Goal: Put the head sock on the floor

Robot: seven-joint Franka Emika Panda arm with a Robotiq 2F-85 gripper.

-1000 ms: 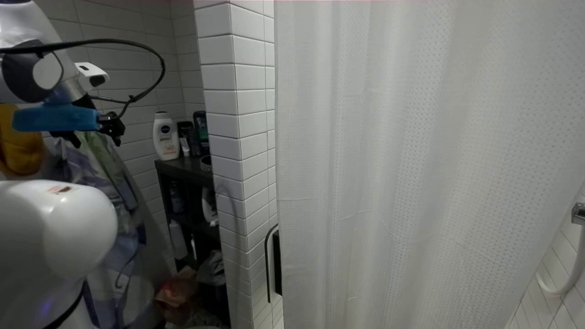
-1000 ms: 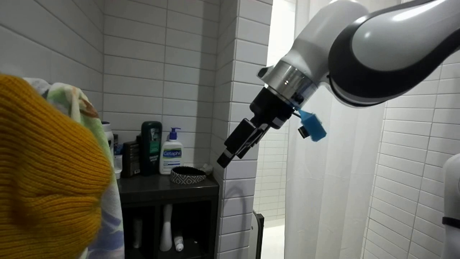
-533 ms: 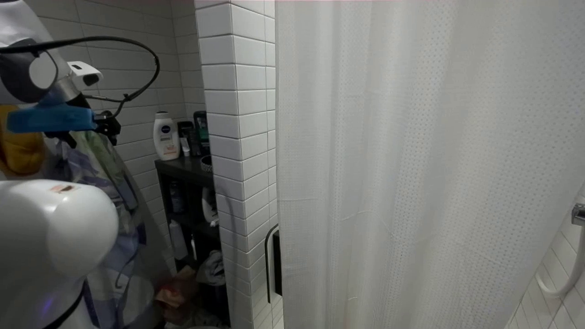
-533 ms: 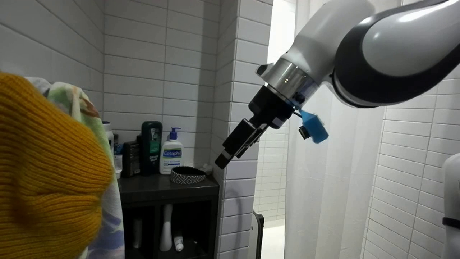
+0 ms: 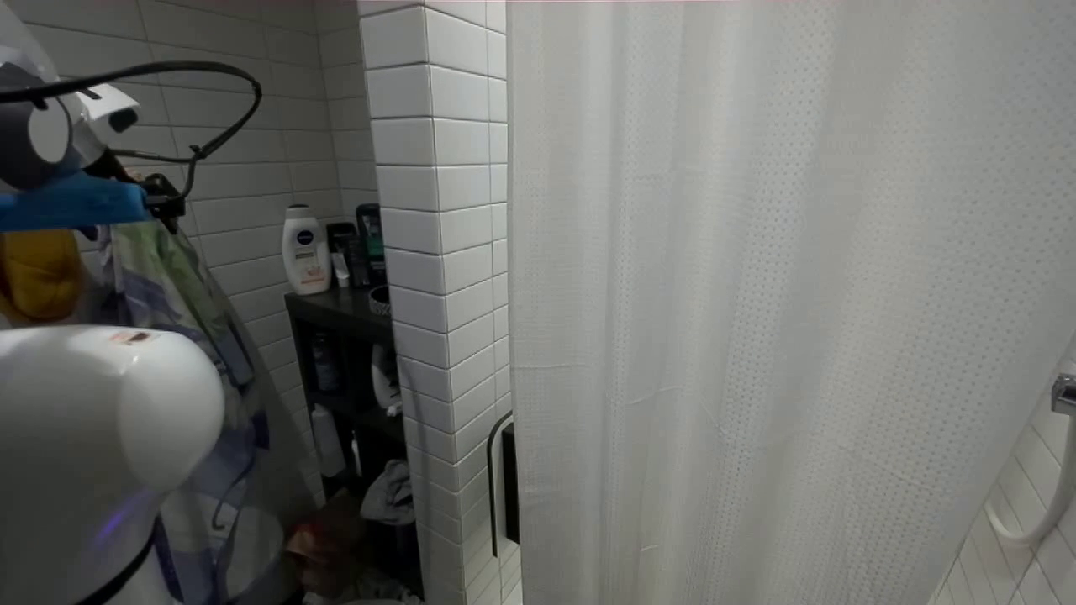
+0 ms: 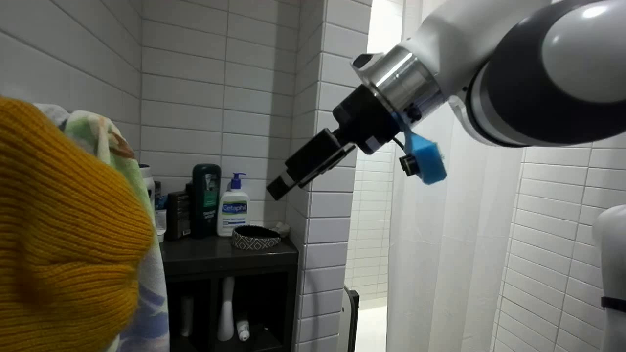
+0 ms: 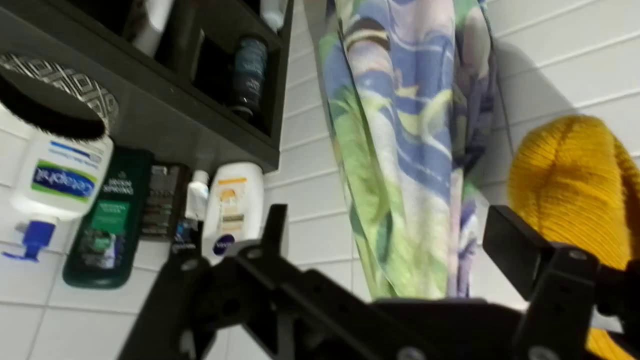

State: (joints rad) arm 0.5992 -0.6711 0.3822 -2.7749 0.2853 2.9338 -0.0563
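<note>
Raised toward eleven o'clock in an exterior view, the gripper (image 6: 289, 186), fingers (image 7: 515, 250) apart, should centre the beanie (image 7: 572, 187) before closing

Reads "Cetaphil" in white on blue across the white pump bottle (image 6: 234, 210), in an exterior view and the wrist view. Says "NIVEA" in the blue roundel (image 5: 304, 238) of the capped white bottle (image 5: 308, 267). Gives "SPRING" on the dark green bottle (image 7: 109, 217), beside a blurred word. Blurs past reading on the black container (image 7: 162, 200).
</note>
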